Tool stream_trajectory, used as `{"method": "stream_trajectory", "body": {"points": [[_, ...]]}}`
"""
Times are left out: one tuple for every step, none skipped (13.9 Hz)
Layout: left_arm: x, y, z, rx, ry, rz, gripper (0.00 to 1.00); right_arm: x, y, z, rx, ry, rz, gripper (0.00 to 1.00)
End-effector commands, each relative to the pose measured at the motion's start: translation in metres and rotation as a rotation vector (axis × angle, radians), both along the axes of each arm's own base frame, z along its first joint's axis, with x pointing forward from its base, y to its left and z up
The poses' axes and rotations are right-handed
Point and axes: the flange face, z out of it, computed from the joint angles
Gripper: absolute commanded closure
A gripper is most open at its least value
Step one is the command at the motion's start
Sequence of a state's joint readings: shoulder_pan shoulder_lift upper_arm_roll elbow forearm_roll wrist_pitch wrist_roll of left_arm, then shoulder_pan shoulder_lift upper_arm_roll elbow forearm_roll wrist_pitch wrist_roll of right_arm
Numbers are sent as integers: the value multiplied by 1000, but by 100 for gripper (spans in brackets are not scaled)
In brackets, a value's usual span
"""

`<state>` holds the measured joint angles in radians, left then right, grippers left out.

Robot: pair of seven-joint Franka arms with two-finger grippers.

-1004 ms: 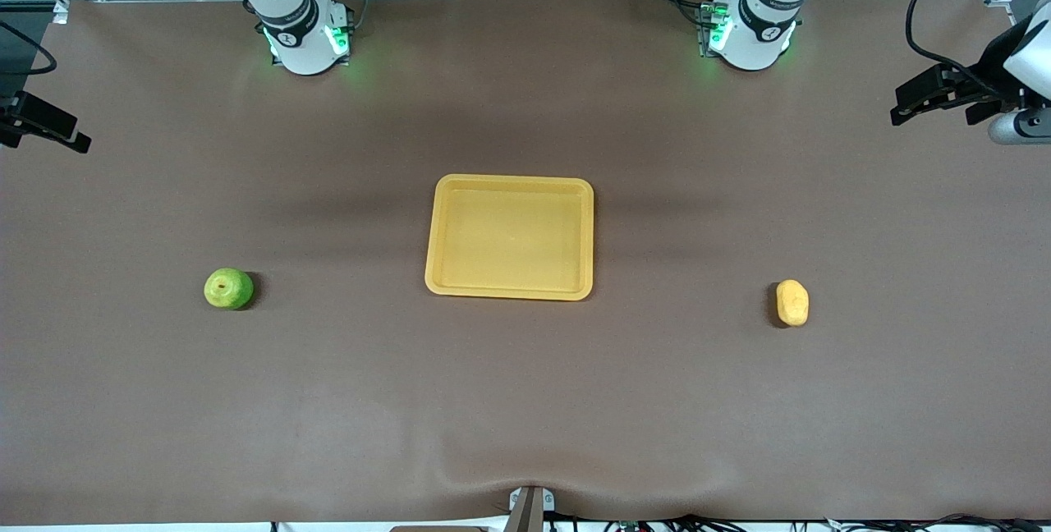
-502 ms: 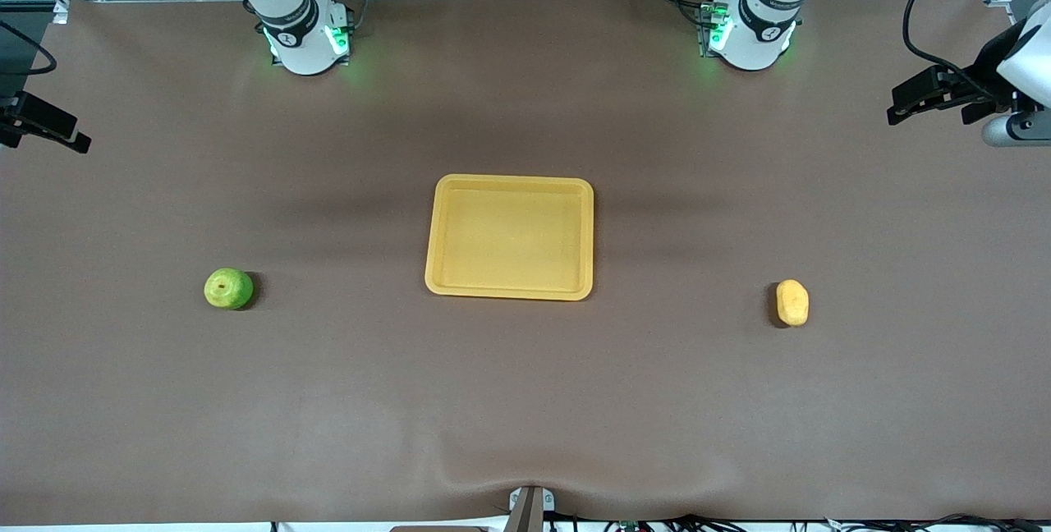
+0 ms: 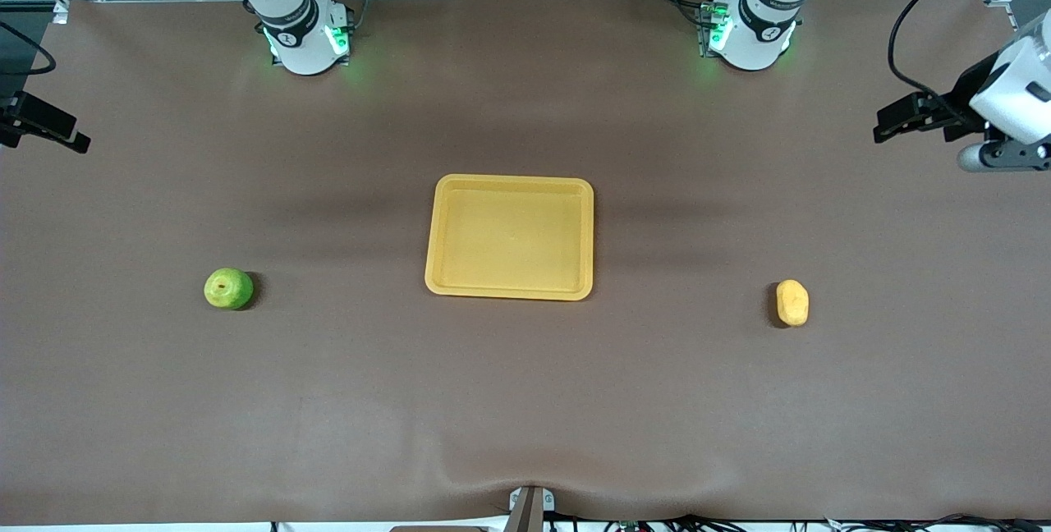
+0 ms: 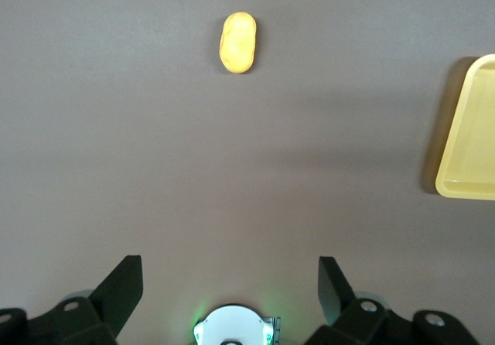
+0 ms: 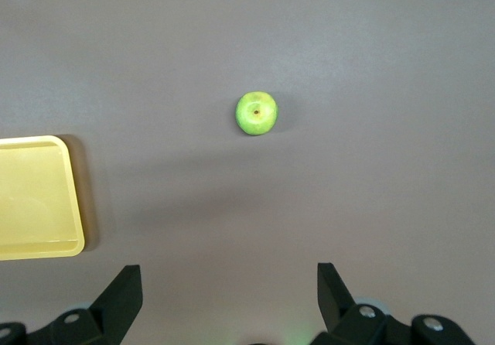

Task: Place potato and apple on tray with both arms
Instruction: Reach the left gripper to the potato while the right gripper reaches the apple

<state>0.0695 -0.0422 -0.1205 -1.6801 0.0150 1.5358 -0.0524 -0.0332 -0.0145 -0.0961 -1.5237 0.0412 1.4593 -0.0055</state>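
The yellow-orange tray (image 3: 509,181) lies empty at the table's middle. The green apple (image 3: 228,289) sits toward the right arm's end, the pale-yellow potato (image 3: 792,303) toward the left arm's end; both are a little nearer the front camera than the tray's middle. My left gripper (image 3: 893,123) hangs open and empty over the left arm's end of the table, well apart from the potato (image 4: 238,42); its view (image 4: 230,283) shows the tray's corner (image 4: 470,136). My right gripper (image 3: 57,131) hangs open and empty (image 5: 230,283) over the right arm's end, apart from the apple (image 5: 256,113) and tray (image 5: 39,198).
The two arm bases (image 3: 308,39) (image 3: 751,31) with green lights stand along the table's edge farthest from the front camera. The left base also shows in the left wrist view (image 4: 232,328). A brown cloth (image 3: 525,401) covers the table, with a wrinkle at its nearest edge.
My left gripper has shifted a little from the table's end toward the middle. The right gripper, apple, potato and tray have not moved.
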Motion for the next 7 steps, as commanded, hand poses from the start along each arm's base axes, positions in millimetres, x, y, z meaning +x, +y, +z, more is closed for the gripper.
{"method": "stream_trajectory", "body": {"points": [[3,2,-24,-1,-33,3,0,0,-4,3,-12,-3,0,0],[6,2,-38,-2,-50,2,0,0,-5,3,-12,-3,-1,0],[9,3,-53,-4,-68,3,0,-1,-9,3,-13,-4,-9,0],[11,3,-65,-4,-89,2,0,-1,-10,3,-13,-4,-10,0],[13,4,-78,4,-110,-1,0,-1,-11,3,-12,-3,-12,0],[15,6,-90,28,-125,-12,0,-1,-12,3,-12,-3,-13,0],[18,7,-97,49,-133,-25,0,-1,-12,3,-13,-4,-13,0]]}}
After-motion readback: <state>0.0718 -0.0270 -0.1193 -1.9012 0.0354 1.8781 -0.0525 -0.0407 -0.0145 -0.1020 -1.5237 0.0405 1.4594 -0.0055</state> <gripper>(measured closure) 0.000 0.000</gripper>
